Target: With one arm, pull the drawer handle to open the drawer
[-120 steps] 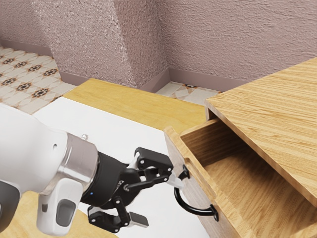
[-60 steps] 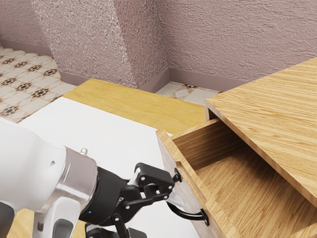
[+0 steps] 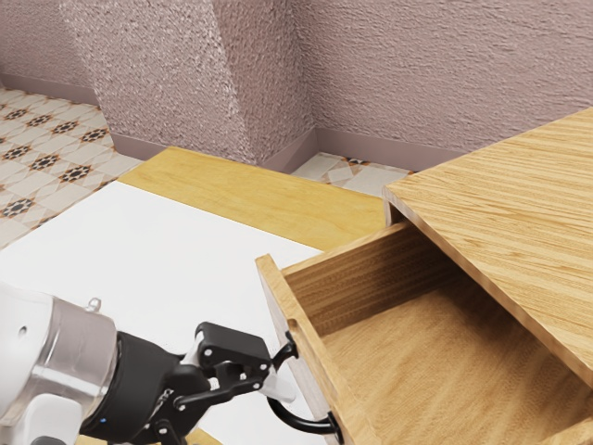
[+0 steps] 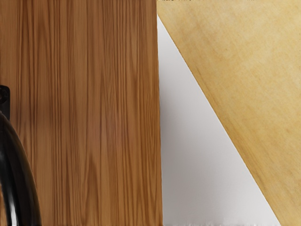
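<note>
The wooden drawer [image 3: 306, 278] stands pulled well out of the cabinet [image 3: 510, 222], and its inside is bare. On its front panel hangs the black curved handle [image 3: 304, 423]. My gripper [image 3: 248, 419] is at the lower edge of the exterior view, just left of that handle. Its upper finger [image 3: 264, 375] reaches into the bow of the handle with its pale tip; the other finger is cut off by the frame. The gripper is open. In the wrist view the drawer front [image 4: 80, 113] is close ahead, with the handle [image 4: 14, 179] at its side.
A white tabletop [image 3: 157, 260] lies under the arm, with a tan wooden board [image 3: 250, 195] behind it. The pink textured wall [image 3: 398, 65] and a pillar [image 3: 176, 74] stand at the back, and patterned floor tiles [image 3: 46, 148] lie at the exterior view's left.
The drawer has slid further out toward the exterior view's left, and my hand has moved back and down with its handle. The lower finger has dropped out of the frame.
</note>
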You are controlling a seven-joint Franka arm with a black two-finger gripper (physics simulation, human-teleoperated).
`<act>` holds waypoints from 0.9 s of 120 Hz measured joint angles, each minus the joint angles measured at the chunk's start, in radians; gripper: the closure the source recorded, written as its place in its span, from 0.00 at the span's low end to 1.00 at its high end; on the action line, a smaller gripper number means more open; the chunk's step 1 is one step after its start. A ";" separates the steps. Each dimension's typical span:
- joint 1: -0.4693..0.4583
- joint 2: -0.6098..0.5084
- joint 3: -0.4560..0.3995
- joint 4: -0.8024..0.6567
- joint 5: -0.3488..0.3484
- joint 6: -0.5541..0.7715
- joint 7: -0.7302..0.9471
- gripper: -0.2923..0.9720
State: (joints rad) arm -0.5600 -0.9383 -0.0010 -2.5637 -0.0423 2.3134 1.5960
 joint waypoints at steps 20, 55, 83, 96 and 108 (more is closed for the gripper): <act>0.003 -0.060 -0.002 -0.016 -0.015 -0.028 -0.002 0.38; 0.005 -0.111 0.006 -0.030 -0.036 -0.068 -0.005 0.28; 0.006 -0.137 0.012 -0.042 -0.038 -0.108 -0.010 0.22; 0.006 -0.143 0.015 -0.040 -0.038 -0.134 -0.014 0.23; 0.007 -0.156 0.025 -0.039 -0.038 -0.157 -0.016 0.24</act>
State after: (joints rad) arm -0.5532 -1.0945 0.0238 -2.6024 -0.0799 2.1561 1.5796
